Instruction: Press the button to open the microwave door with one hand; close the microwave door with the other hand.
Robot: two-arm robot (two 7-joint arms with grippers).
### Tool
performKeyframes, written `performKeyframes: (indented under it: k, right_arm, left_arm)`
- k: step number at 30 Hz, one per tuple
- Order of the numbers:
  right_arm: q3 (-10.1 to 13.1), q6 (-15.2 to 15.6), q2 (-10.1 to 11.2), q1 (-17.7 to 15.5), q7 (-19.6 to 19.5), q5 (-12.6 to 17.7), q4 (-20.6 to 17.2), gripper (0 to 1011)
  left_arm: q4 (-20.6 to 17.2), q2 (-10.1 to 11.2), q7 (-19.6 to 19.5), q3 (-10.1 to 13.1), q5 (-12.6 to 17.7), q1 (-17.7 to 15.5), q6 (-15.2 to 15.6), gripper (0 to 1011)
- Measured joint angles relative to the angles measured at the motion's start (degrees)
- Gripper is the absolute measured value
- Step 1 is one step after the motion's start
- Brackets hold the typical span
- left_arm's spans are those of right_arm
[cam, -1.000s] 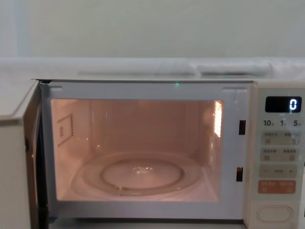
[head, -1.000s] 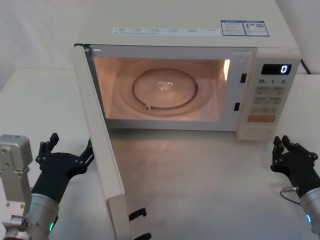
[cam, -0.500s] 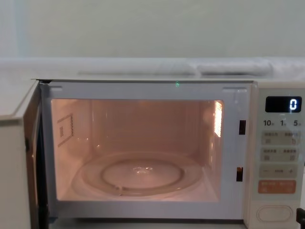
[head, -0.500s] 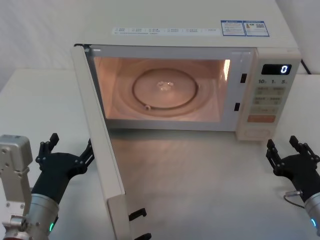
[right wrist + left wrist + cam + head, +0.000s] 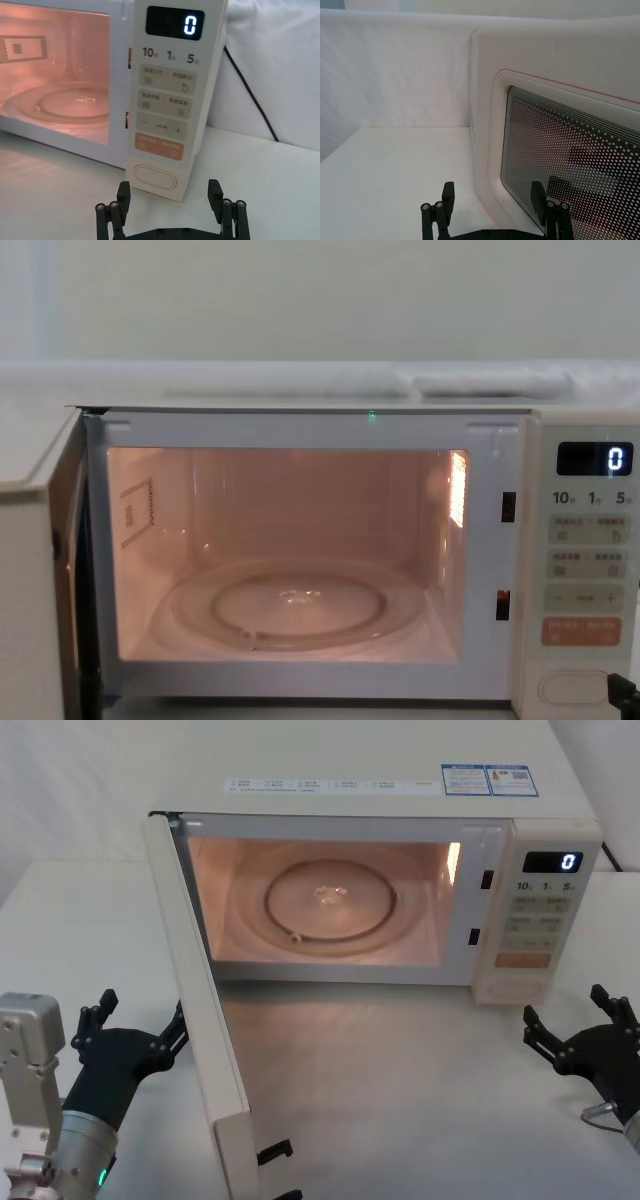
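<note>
The door point(image 5: 200, 1020) stands wide open, cavity lit. The right gripper point(image 5: 580, 1025), jaws spread wide and empty, has edged closer to the button point(image 5: 156, 177); the left gripper point(image 5: 135, 1020), jaws wide, waits beside the door's outer face to close it.

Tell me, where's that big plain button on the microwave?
The button sits at the bottom of the control panel on the microwave's right side, just under the orange key, with the right tool open in front of it.

Microwave door point(image 5: 205, 1020) swung wide, blocking left side; bare table point(image 5: 400, 1090) before cavity free.
</note>
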Motion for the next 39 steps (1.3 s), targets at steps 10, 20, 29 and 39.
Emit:
performKeyframes:
  k: [10,20,29,39]
  right_arm:
    - [-0.3,0.2,0.6,0.0,0.3,-0.3,-0.2,1001]
    - [-0.2,0.2,0.4,0.0,0.3,-0.3,-0.2,1001]
    - [-0.1,0.1,0.4,0.0,0.2,-0.2,-0.2,1001]
    - [-0.1,0.1,0.3,0.0,0.2,-0.2,-0.1,1001]
  left_arm:
    - [0.0,0.0,0.0,0.0,0.0,0.0,0.0,1001]
    - [0.0,0.0,0.0,0.0,0.0,0.0,0.0,1001]
    - [0.0,0.0,0.0,0.0,0.0,0.0,0.0,1001]
    - [0.0,0.0,0.0,0.0,0.0,0.0,0.0,1001]
